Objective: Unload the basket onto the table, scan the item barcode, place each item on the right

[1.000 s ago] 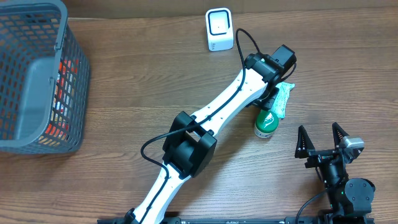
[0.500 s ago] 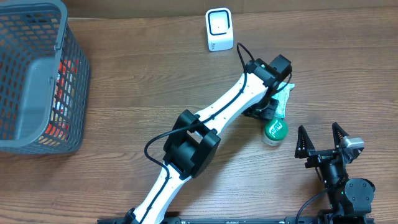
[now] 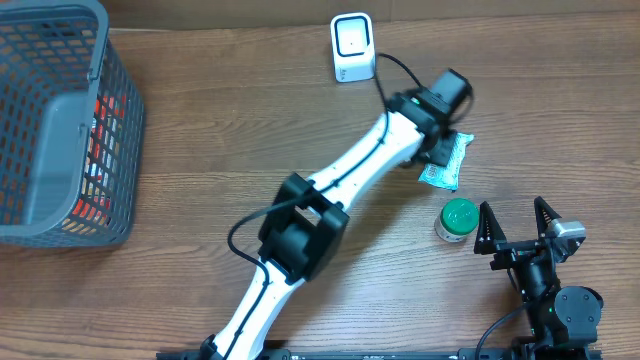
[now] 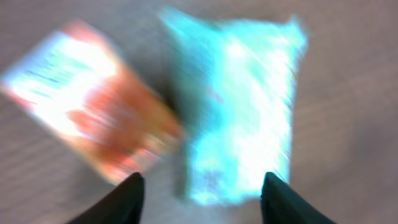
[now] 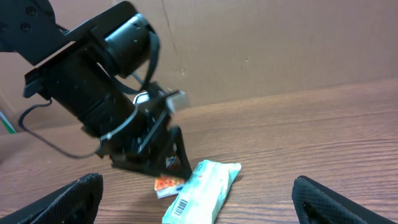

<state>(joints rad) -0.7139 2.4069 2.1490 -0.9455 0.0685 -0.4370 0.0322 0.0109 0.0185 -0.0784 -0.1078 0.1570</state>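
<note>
Left hand [image 4: 203, 186] above two packets, right part of the table [image 3: 230, 130]; fingers partly apart, nothing held.
Left arm reaches diagonally across the table, hand pointing down; its wrist view is blurred. Beneath it a pale green packet [image 5: 202, 190] lies flat, barcode up, with one orange packet [image 4: 93, 112] just beside it. Right hand [image 3: 512, 207] sits at the near edge, spread wide, empty, with one jar [image 3: 458, 218] just beside it. One scanner [image 3: 352, 47] stands near the far edge; bare wood lies between it and the one basket [image 3: 115, 130] far left.
</note>
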